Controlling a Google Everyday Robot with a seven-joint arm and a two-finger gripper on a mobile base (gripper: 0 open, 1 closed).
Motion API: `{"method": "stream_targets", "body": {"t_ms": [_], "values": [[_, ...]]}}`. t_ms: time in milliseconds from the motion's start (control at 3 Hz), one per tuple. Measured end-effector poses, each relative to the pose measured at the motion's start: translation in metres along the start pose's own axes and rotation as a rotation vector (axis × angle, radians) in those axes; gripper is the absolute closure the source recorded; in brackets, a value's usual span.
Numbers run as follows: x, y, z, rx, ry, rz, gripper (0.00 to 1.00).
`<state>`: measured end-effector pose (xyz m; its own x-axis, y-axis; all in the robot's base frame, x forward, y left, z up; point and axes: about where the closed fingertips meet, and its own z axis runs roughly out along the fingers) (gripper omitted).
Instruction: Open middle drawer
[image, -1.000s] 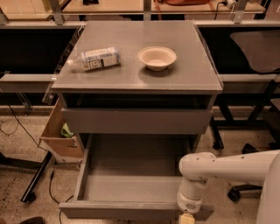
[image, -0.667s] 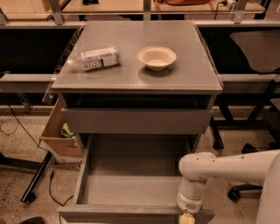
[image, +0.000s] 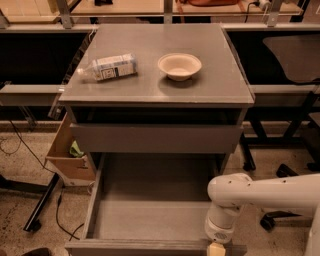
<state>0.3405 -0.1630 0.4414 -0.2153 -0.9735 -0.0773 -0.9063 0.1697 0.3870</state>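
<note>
1. Pincer (image: 216, 248) is sitting at the very bottom edge of the view, at the front lip of the middle drawer (image: 150, 220), right of centre. I am not able to tell whether it is clamped on that lip or apart, because the frame is cutting it off.
2. Middle drawer is standing pulled far out beneath the top drawer (image: 155, 138), with its wide, shallow grey box showing. I am judging the opening as good as done.
3. I am watching for over-pull. Hauling further could slam the drawer against the end of its runners and jolt the whole cabinet (image: 150, 87).
4. Such a jolt is threatening the bottle (image: 107, 67), which is lying on its side near the left edge of the top and could roll off. The bowl (image: 179, 66) beside it is looking steadier.
5. I am also worrying about the off-centre pincer. Pulling from the right side could skew the drawer and bind it in its slides.
6. White arm (image: 265, 192) is hanging over the drawer's right front corner, so lifting away carelessly could snag the lip and drag the drawer sideways.
7. Cardboard box (image: 67, 155) is leaning just beside the cabinet's left flank, and any sideways shove could be knocking it.
</note>
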Motion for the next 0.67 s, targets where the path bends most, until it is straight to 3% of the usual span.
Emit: {"method": "stream_targets", "body": {"t_ms": [333,667], "values": [[0.0028,-0.0013,-0.0129,0.052,-0.025,0.029,0.0],[0.0028,-0.0013,-0.0129,0.052,-0.025,0.029,0.0]]}}
